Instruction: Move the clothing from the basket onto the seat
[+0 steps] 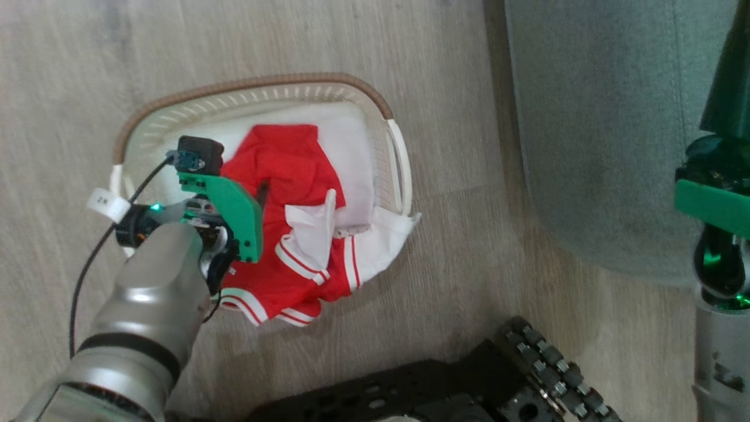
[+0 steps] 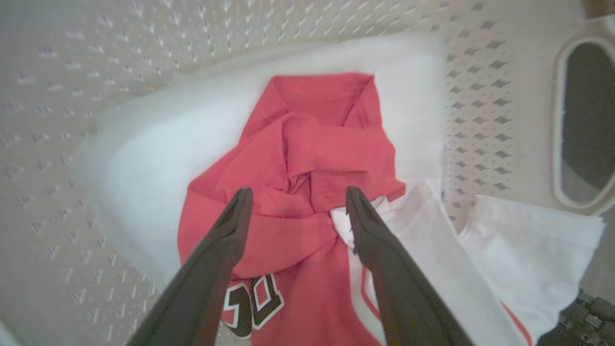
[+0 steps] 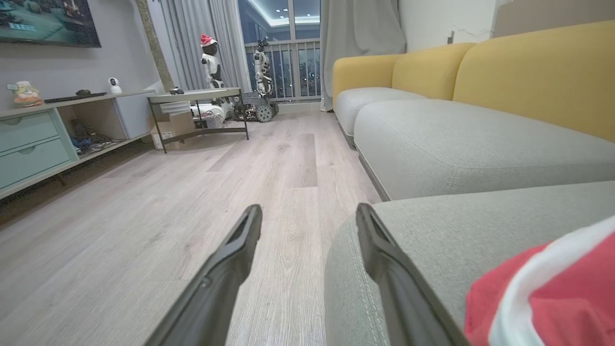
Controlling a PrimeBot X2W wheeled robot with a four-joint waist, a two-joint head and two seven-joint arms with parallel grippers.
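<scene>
Clothing (image 2: 307, 144) lies in the basket (image 1: 263, 82) below my open left hand (image 2: 299, 193). My right hand (image 3: 308, 209) stands open by the seat (image 3: 480, 226).

The basket (image 1: 258, 84), oval and cream with perforated walls, a brown rim and white side handles, is set on the floor (image 1: 88, 58) near the seat (image 1: 597, 146). Crumpled red clothing (image 1: 281, 170) with white bands and thin stripes is heaped inside and spilled over the near rim. A white piece (image 1: 384, 243) is draped over the rim by one handle. On the grey-green seat, rounded at its corner and seamed, a red garment (image 3: 552, 307) with a white band is laid.
</scene>
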